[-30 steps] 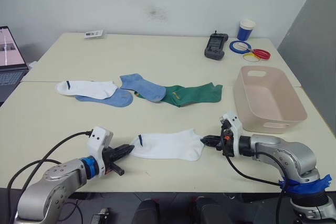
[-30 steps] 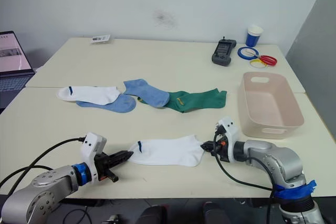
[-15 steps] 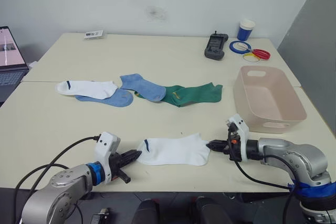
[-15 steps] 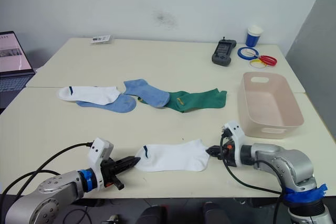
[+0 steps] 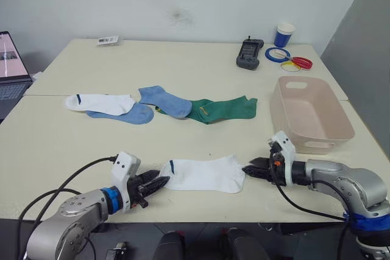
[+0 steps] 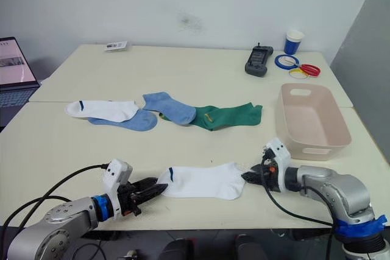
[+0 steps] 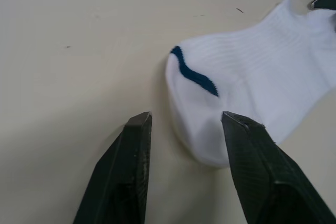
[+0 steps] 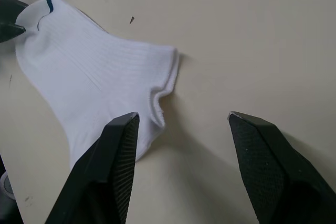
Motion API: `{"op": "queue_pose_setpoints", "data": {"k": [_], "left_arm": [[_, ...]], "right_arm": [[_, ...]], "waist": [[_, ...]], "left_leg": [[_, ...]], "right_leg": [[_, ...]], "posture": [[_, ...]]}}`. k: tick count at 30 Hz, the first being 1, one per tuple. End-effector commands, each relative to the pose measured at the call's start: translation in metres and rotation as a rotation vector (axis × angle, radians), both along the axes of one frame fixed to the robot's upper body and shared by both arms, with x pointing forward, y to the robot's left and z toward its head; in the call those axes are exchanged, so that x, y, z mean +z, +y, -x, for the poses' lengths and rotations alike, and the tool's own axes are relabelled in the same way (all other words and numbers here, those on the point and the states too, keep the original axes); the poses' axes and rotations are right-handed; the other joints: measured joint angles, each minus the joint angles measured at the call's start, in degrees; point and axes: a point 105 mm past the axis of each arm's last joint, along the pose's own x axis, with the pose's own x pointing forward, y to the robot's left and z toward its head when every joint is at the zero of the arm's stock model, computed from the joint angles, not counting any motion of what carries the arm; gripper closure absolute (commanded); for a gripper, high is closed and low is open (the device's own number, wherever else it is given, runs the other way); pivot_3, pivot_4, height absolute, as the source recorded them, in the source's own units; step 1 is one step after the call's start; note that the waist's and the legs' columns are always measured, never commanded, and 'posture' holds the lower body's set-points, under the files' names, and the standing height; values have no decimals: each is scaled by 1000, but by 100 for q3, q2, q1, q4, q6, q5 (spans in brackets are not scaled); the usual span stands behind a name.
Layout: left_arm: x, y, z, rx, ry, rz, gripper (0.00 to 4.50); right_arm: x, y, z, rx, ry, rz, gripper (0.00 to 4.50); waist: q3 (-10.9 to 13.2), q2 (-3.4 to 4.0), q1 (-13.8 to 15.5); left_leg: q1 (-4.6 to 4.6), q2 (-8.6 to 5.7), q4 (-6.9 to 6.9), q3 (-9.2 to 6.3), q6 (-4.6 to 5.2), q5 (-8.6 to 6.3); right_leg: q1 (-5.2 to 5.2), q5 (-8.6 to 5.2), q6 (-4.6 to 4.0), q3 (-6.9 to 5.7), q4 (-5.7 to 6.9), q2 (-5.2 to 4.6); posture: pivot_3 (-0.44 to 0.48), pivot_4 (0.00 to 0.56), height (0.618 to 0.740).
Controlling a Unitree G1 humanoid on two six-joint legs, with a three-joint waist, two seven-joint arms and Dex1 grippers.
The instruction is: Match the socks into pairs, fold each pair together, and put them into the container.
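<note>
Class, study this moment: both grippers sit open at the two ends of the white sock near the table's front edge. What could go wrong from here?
1. The near white sock lies close to the table's front edge, so a sloppy grasp might drag it off.
2. The left gripper and right gripper are open; closing now may pinch only one layer of fabric, or miss.
3. Its partner, the far white sock, overlaps a light blue sock, which may come along.

Open pincer (image 8: 178, 124) beside white sock (image 8: 89, 82)

Bare table (image 5: 73, 144) lies open between the near white sock (image 5: 204, 173) and the far row of socks (image 5: 161, 105), while the container (image 5: 311, 114) blocks the right side just beyond the right gripper (image 5: 251, 168).
</note>
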Motion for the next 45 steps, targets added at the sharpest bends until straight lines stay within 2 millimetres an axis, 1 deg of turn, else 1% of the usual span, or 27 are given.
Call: {"op": "queue_pose_setpoints", "data": {"k": [1, 2, 3, 5, 6, 8, 9, 10, 11, 13, 15, 19, 21, 25, 29, 32, 35, 39, 41, 43, 44, 45], "left_arm": [[34, 16, -4, -100, -138, -110, 2372], [38, 14, -3, -168, -165, -157, 2372], [41, 12, -3, -219, -190, -192, 2551], [47, 0, -2, -330, -235, -207, 2957], [48, -7, -1, -382, -256, -213, 3245], [48, -22, -1, -461, -277, -206, 3888], [47, -28, -2, -486, -282, -206, 4204], [44, -33, -3, -509, -285, -212, 4498], [40, -39, -3, -537, -285, -222, 4500], [31, -48, -6, -574, -273, -238, 4500], [23, -52, -8, -583, -261, -250, 4500], [4, -49, -13, -560, -218, -293, 4500], [-4, -44, -10, -547, -186, -304, 4500], [-14, -32, -7, -508, -138, -318, 4500], [-16, -22, -6, -457, -110, -299, 4500], [-18, -15, -3, -428, -89, -277, 4500], [-10, -17, -2, -405, -99, -211, 4500], [8, -21, -3, -374, -118, -99, 4500], [15, -18, -2, -352, -125, -68, 4500], [24, -10, -7, -285, -144, -30, 4500], [32, -1, -12, -219, -168, 0, 4326], [38, 6, -16, -163, -188, 22, 4121]], "right_arm": [[35, 18, 1, 264, -277, 79, 1765], [39, 27, 2, 341, -340, 93, 1765], [41, 35, 2, 389, -382, 97, 1950], [42, 52, 3, 478, -445, 80, 2368], [40, 61, 4, 518, -474, 79, 2653], [36, 78, 6, 575, -499, 61, 3401], [34, 84, 6, 585, -501, 51, 3721], [30, 90, 5, 592, -500, 43, 4133], [25, 95, 6, 606, -498, 40, 4481], [14, 103, 6, 629, -487, 46, 4481], [5, 106, 6, 643, -473, 52, 4481], [-12, 99, 6, 659, -443, 96, 4481], [-19, 87, 7, 651, -426, 124, 4481], [-26, 60, 11, 625, -389, 168, 4481], [-27, 38, 15, 600, -364, 198, 4481], [-26, 24, 16, 581, -353, 220, 4481], [-17, 22, 17, 556, -361, 187, 4481], [8, 32, 18, 495, -371, 43, 4481], [17, 31, 16, 456, -391, 15, 4481], [25, 27, 9, 389, -430, 9, 4107], [29, 23, 4, 337, -453, 7, 3889], [32, 19, 0, 292, -472, 8, 3503]], "waist": [[1, 1, -1], [1, 1, 1], [1, 1, 1], [1, 1, 10], [1, 1, 14], [1, 1, 17], [1, 1, 18], [0, 1, 19], [1, 1, 21], [0, 0, 25], [0, 0, 25], [0, 0, 25], [0, 0, 25], [-3, 3, 28], [-8, 2, 17], [-7, 3, 10], [-7, 3, 6], [-6, 2, 5], [-6, 2, 12], [-6, 2, 19], [-6, 2, 19], [-6, 2, 19]], "left_leg": [[1, 0, 1, 0, 0, 0], [3, 0, 0, -2, 0, 0], [5, 1, -4, -1, 0, 0], [10, 1, -4, 1, 0, 0], [9, 1, -5, 1, 0, 0], [6, 2, -3, 4, 0, 0], [0, 4, -2, 3, -1, 0], [-3, 6, 1, 3, -1, 0], [-5, 6, 3, 3, -1, 0], [-9, 6, 7, 2, -1, 0], [-9, 5, 10, 3, -1, 1], [-9, 3, 10, 1, -1, 1], [-8, 3, 10, -1, -1, 1], [-2, 6, 9, -1, 0, 1], [21, 5, 8, 4, 0, 0], [75, 6, -3, 5, 1, -1], [89, 9, -5, 3, 2, -1], [85, 11, -4, 0, 2, -1], [81, 14, -3, -4, 1, -1], [79, 14, -3, -5, 1, -1], [78, 14, -3, -5, 1, -1], [79, 13, -3, -4, 1, -1]], "right_leg": [[-1, 0, -1, -2, 0, 5], [-2, -1, -2, -5, -2, 6], [0, -2, -3, -4, -4, 8], [3, -2, -4, -4, -3, 8], [3, -2, -4, -3, -3, 7], [4, -2, -4, 0, -4, 4], [2, -2, -3, 0, -5, 0], [1, -2, -3, 1, -5, -3], [1, -1, -1, 1, -5, -5], [0, 2, 3, 2, -4, -9], [1, 5, 8, 3, -4, -9], [1, 5, 7, 0, -2, -5], [0, 5, 6, -3, -1, -2], [3, 4, 5, -1, 1, -3], [23, 4, 6, 4, 2, -5], [77, -4, -6, 4, -5, -4], [90, -9, -14, 0, -5, -4], [89, -9, -14, -2, -2, -3], [88, -9, -13, -4, -2, -4], [89, -9, -13, -5, -4, -7], [89, -9, -13, -4, -5, -10], [89, -9, -12, -4, -5, -12]], "posture": [[0, 150, 740], [0, 150, 740], [0, 150, 740], [0, 150, 740], [0, 150, 740], [0, 150, 740], [0, 150, 740], [0, 150, 740], [0, 150, 740], [0, 150, 740], [0, 150, 740], [0, 150, 740], [0, 150, 740], [0, 150, 740], [0, 150, 740], [0, 150, 740], [0, 150, 740], [0, 150, 740], [0, 150, 740], [0, 150, 740], [0, 150, 740], [0, 150, 740]]}}
